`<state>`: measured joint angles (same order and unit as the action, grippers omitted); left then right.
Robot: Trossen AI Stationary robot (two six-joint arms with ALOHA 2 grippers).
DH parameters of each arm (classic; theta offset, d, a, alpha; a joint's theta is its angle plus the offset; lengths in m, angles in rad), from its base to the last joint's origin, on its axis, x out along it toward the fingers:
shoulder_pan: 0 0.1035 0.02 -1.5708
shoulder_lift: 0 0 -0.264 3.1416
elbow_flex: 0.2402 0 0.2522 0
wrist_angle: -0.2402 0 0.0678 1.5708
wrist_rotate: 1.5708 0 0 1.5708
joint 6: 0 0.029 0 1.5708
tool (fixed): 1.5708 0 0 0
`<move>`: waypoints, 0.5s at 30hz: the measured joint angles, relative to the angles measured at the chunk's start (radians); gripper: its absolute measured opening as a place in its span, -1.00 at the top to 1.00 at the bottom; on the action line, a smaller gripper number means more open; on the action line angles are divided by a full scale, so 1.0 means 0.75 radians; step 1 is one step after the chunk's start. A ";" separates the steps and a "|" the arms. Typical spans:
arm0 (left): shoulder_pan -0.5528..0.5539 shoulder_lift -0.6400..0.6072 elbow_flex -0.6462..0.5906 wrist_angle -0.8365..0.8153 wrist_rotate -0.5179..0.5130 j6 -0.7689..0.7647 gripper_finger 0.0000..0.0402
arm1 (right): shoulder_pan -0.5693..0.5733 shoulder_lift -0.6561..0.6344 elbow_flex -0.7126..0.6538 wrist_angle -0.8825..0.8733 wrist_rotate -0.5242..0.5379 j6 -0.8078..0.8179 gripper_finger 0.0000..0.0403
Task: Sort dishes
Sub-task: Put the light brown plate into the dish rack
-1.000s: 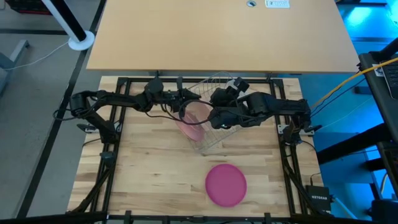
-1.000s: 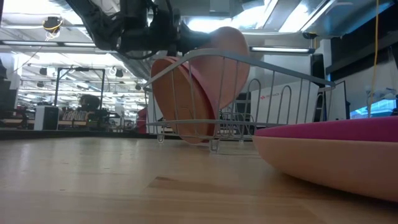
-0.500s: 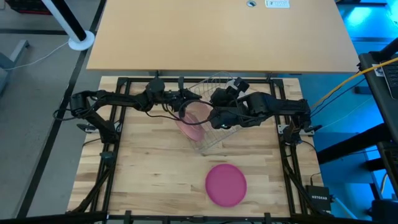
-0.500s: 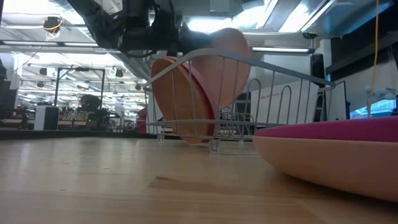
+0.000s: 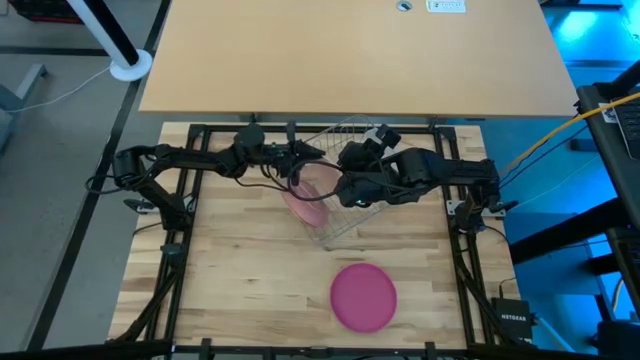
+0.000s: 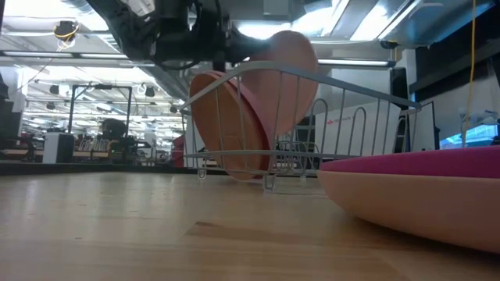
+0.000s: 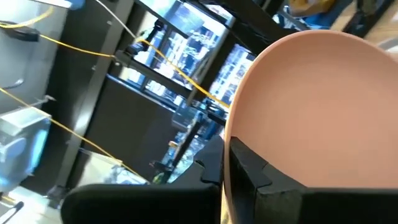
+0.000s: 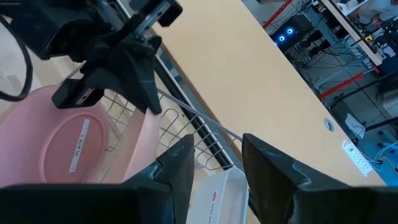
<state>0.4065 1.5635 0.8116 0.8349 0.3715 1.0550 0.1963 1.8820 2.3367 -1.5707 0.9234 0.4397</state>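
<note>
I have both arms reaching in over the silver wire rack point(image 5: 340, 185) at the far middle of the table point(image 5: 240, 270). My left arm stretches level from its base toward the rack, and the left gripper point(image 5: 300, 160) is clamped on the rim of the pale peach plate point(image 7: 317, 106), holding it on edge above the rack; the low view shows that plate point(image 6: 289, 74) standing upright inside the wires beside the tan-brown plate point(image 6: 223, 125), which leans in the rack. My right arm comes in from the other side, elbow bent, with the right gripper point(image 8: 214, 168) hovering over the rack's far edge, its fingers apart and nothing between them. The magenta-pink plate point(image 5: 363, 296) lies flat on the near side of the table, well apart from the rack.
</note>
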 joint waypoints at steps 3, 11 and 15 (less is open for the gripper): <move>-0.001 0.000 0.000 -0.039 0.004 0.000 1.00 | 0.000 0.000 0.000 -0.001 0.000 0.000 0.31; -0.020 -0.001 0.000 -0.100 0.004 -0.001 1.00 | 0.000 0.000 0.000 0.000 0.000 0.000 0.31; -0.024 -0.003 0.003 -0.147 0.005 0.011 1.00 | 0.000 0.000 0.000 0.000 -0.001 0.000 0.31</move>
<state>0.3888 1.5616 0.8139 0.7248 0.3756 1.0635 0.1963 1.8820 2.3367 -1.5707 0.9230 0.4397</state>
